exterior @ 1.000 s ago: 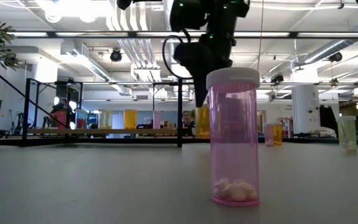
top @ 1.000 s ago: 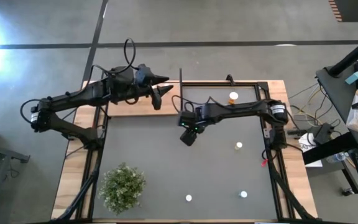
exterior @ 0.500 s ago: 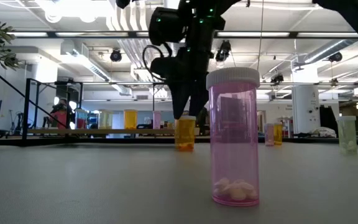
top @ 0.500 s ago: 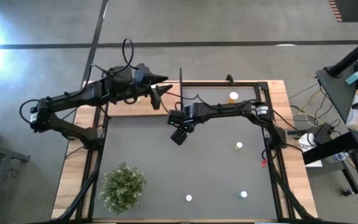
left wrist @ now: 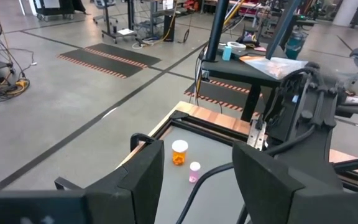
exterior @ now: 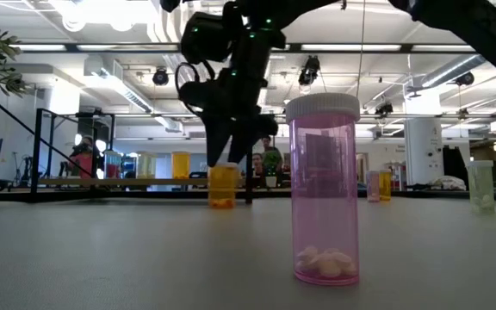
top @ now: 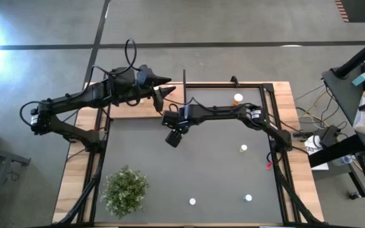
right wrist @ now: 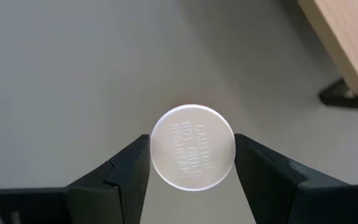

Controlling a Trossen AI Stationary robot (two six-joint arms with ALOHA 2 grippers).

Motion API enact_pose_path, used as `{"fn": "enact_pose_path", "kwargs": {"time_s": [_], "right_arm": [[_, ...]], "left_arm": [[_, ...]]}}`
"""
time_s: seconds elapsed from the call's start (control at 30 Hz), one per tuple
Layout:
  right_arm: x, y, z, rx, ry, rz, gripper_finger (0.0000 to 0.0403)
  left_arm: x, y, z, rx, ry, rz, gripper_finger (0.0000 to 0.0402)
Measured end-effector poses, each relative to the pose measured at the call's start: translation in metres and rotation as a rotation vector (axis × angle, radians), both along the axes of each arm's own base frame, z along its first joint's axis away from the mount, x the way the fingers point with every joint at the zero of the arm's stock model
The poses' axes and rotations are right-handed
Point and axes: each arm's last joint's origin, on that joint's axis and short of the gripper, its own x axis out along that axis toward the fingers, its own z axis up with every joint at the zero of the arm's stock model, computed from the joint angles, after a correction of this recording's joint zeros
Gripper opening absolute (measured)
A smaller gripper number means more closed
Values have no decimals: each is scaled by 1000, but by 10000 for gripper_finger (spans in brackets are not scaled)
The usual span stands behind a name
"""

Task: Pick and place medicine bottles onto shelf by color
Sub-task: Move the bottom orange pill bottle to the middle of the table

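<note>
Orange bottle [exterior: 223, 186] gripped near the shelf [top: 146, 109].

Pinched at its white cap by the right gripper [right wrist: 192, 163], base just above the grey tabletop [top: 220, 171], pills inside. Pink bottle [exterior: 323, 190] holding white pills. Left gripper [top: 163, 94] parted, empty, hovering above the shelf.

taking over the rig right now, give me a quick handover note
Right hand: shut on an orange bottle, carried just above the table near the shelf.
Left hand: open, empty, waiting over the shelf.
Done: several bottles stand on the shelf in the low view.
Left: a pink bottle, an orange one and two others on the table.
</note>
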Motion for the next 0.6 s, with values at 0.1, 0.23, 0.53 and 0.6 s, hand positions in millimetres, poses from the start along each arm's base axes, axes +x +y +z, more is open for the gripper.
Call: {"fn": "enact_pose_path", "kwargs": {"time_s": [0.1, 0.23, 0.53, 0.6], "right_arm": [[8, -2, -1, -2, -16, 0, 206], [17, -5, -1, -10, -37, 9, 206], [23, -18, -3, -22, -60, 10, 206], [23, -20, -5, -22, -58, 6, 206]], "left_arm": [[0, 0, 0, 0, 0, 0, 174], [0, 0, 0, 0, 0, 0, 174], [0, 0, 0, 0, -1, 0, 174], [0, 0, 0, 0, -1, 0, 174]]}}
